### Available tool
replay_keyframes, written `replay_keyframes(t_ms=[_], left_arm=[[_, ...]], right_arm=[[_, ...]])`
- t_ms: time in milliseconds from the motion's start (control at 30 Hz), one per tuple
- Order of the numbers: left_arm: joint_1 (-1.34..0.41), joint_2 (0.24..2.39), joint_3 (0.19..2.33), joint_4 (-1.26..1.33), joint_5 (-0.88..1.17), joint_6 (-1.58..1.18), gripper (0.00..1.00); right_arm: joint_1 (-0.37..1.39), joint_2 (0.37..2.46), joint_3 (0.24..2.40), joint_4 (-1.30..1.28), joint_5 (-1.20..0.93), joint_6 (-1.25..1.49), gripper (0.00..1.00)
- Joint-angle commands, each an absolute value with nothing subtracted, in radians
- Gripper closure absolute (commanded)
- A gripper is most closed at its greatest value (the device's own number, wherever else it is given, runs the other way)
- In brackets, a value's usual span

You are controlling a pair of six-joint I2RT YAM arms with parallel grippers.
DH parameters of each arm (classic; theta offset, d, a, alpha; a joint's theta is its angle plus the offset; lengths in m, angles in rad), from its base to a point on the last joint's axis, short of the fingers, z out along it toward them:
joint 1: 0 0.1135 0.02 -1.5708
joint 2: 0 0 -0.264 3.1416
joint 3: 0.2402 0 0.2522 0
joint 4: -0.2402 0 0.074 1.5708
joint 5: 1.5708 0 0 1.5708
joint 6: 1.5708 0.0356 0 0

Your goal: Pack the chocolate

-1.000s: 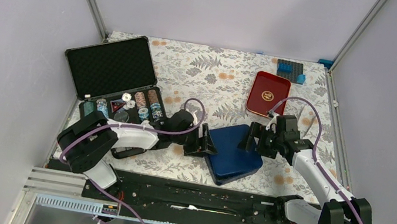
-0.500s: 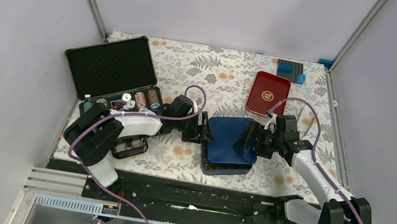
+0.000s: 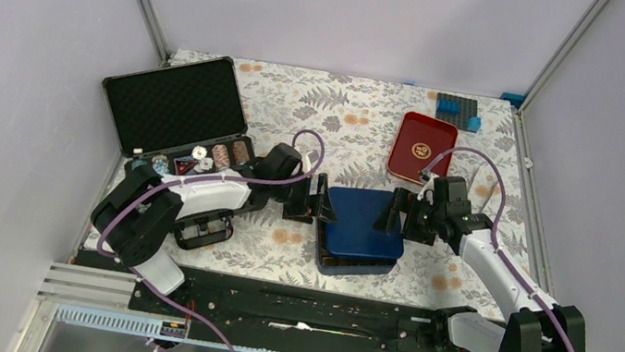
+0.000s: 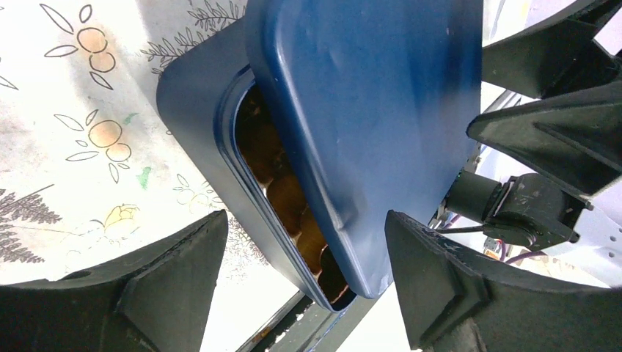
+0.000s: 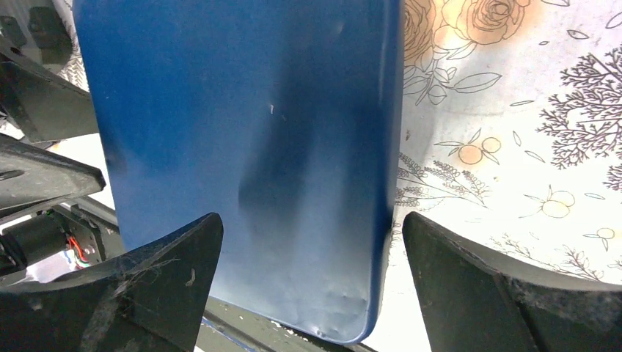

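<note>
A dark blue box lid [image 3: 361,218] lies on the blue box base [image 3: 361,265] at the table's middle. In the left wrist view the lid [image 4: 367,110] sits skewed on the base [image 4: 198,117]. The gap between them shows brown grid cells [image 4: 286,194] and several rounded brown lumps that may be chocolate. My left gripper [image 3: 312,201] is open at the box's left edge, with its jaws on either side of the box corner [image 4: 304,220]. My right gripper [image 3: 396,217] is open at the right edge, its jaws on either side of the lid's corner [image 5: 312,218].
An open black case [image 3: 177,104] holding poker chips [image 3: 220,157] stands at the left. A red tray [image 3: 423,146] and blue blocks [image 3: 459,111] are at the back right. A black rail [image 3: 298,309] runs along the near edge.
The blue lid was turned at an angle near the same spot and now lies roughly square over the base. My left gripper moved back a little, and both grippers stay open at its sides.
</note>
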State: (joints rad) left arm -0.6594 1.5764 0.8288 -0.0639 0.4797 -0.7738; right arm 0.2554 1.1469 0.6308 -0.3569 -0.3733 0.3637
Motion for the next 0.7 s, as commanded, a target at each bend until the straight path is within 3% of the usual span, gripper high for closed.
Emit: replay_keyframes(t_ms=[0, 200, 433, 667], left_arm=[[-0.658, 1.53, 0.843, -0.054, 0.506, -0.762, 0.18], [-0.658, 1.517, 0.839, -0.067, 0.495, -0.764, 0.16], [-0.661, 1.458, 0.803, -0.068, 0.472, -0.793, 0.04], [-0.672, 1.349, 0.734, -0.066, 0.412, -0.842, 0.04]], right_arm=[[0.264, 1.147, 0.672, -0.384, -0.338, 0.326, 0.0], [0.263, 1.142, 0.699, -0.402, -0.275, 0.302, 0.01], [0.262, 1.171, 0.775, -0.382, -0.185, 0.292, 0.0], [0.262, 1.303, 0.888, -0.303, -0.035, 0.428, 0.0]])
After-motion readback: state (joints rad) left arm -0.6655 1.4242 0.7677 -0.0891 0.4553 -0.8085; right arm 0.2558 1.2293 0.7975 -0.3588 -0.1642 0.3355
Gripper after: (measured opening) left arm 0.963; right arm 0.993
